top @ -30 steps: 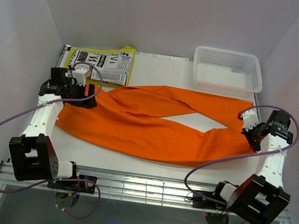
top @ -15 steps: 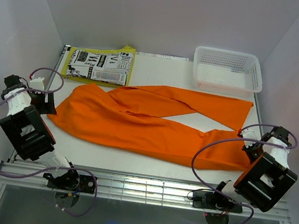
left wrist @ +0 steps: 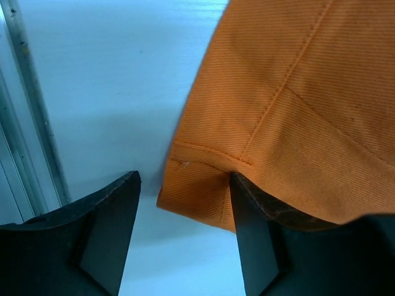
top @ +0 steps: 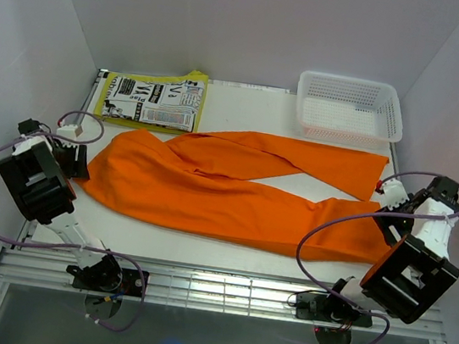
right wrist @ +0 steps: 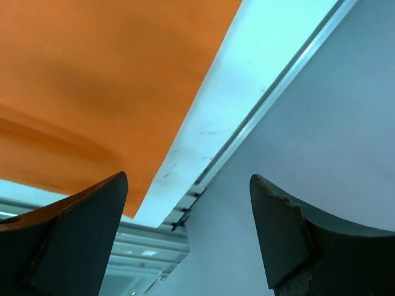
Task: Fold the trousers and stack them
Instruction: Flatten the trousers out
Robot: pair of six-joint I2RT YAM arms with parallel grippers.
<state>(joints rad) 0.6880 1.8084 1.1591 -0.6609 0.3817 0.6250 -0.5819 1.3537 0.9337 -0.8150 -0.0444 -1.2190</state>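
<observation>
The orange trousers [top: 210,191] lie flat across the white table [top: 247,110], waist to the left and both legs running right. My left gripper [top: 75,159] sits low at the waist's left edge. In the left wrist view its jaws stand apart around the waistband corner [left wrist: 200,194] without clamping it, the right finger [left wrist: 259,240] over the cloth. My right gripper [top: 386,199] hovers at the leg ends by the right wall. It is open with nothing between its fingers [right wrist: 86,228], the orange cloth [right wrist: 92,74] lying to its left.
A folded yellow cloth with black-and-white print [top: 154,97] lies at the back left. A white mesh basket [top: 350,108] stands at the back right. Grey walls close both sides, and a metal rail [top: 222,284] runs along the front edge.
My right gripper has let go of the leg end and opened. The left arm has drawn back to the left edge, and its jaws have narrowed around the waistband corner.
</observation>
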